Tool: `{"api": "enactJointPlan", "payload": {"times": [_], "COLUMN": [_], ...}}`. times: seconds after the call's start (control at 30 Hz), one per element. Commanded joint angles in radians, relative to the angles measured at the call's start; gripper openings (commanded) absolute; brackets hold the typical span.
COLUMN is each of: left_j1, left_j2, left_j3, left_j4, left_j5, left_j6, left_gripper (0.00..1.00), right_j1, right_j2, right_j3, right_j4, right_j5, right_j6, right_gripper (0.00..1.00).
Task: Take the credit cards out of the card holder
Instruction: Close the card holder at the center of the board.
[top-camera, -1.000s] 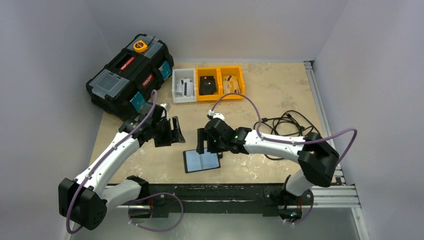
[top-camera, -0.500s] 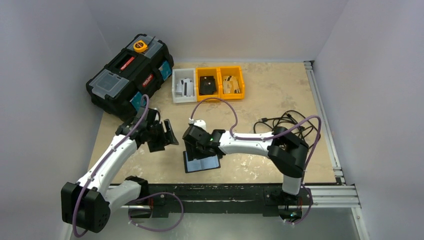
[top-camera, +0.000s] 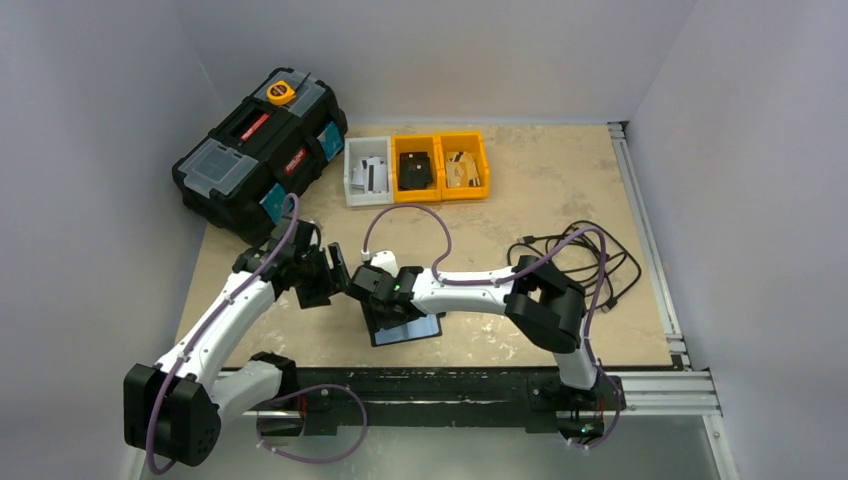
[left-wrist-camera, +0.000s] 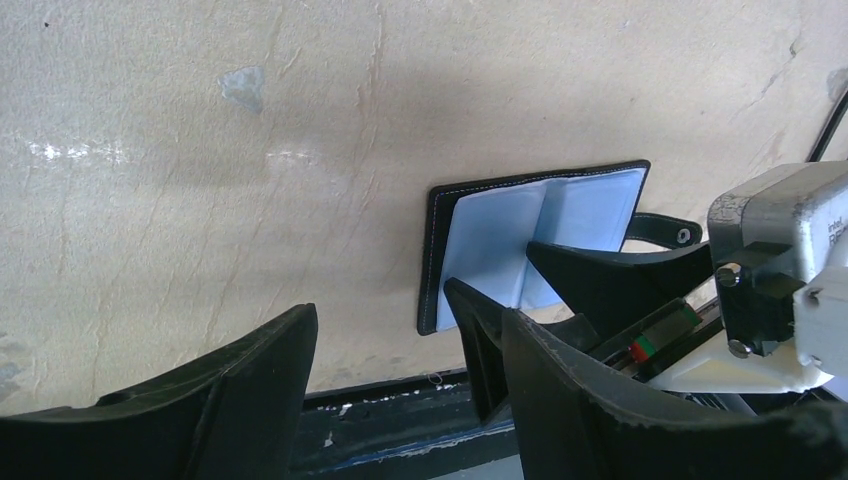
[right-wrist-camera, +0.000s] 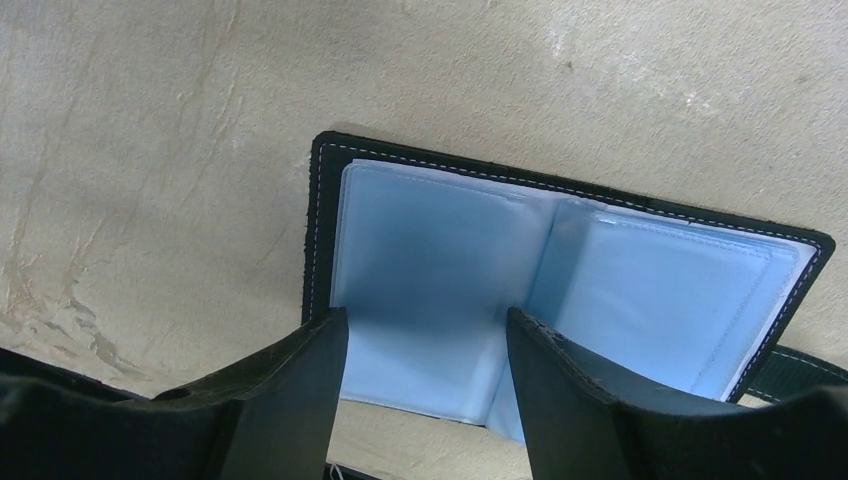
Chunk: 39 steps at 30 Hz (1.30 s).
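Lying open, card holder (right-wrist-camera: 440, 260), long axis left-right.

The only legible print is "intel", followed by a letter cut off at the frame edge, on the grey camera housing (left-wrist-camera: 775, 215) at the right wrist, seen in the left wrist view. Red labels (top-camera: 297, 160) on the toolbox (top-camera: 215, 165) are too small to read

I work in a lab test cell; plain grey walls (top-camera: 450, 50) box in my scuffed table (top-camera: 540, 190) on aluminium rails (top-camera: 628, 170). Toolbox (top-camera: 262, 150) and parts bins (top-camera: 417, 168) stand behind.
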Motion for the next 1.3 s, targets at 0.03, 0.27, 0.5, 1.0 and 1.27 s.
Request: {"api": "enactJointPlan", "payload": {"times": [0.03,0.27,0.5,1.0,1.27], "left_j1": [0.006,0.004,-0.043,-0.178,-0.229], "left_j2": [-0.002,0.033,0.079,0.246,0.304], "left_j3": [-0.008,-0.044,-0.11,-0.138,-0.131], "left_j4": [0.037,0.08,0.167,0.303,0.328], "left_j5": [0.036,0.094,0.172,0.19,0.158], "left_j6": [-0.021,-0.028,-0.066,-0.112,-0.136], "left_gripper": [0.67,0.61,0.44,0.26,0.26], "right_j1": [0.002,-0.006,-0.036,-0.11,-0.126], "right_j2": [0.046,0.031,-0.011,-0.069,-0.09], "right_j3": [0.003,-0.089,-0.175,-0.323,-0.355], "right_j4": [-0.064,0.02,0.113,0.272,0.298], "right_j5": [0.011,-0.059,-0.123,-0.243,-0.258], "right_j6": [0.005,0.016,0.029,0.039,0.041], "right_gripper": [0.59,0.41,0.27,0.13,0.13]}}
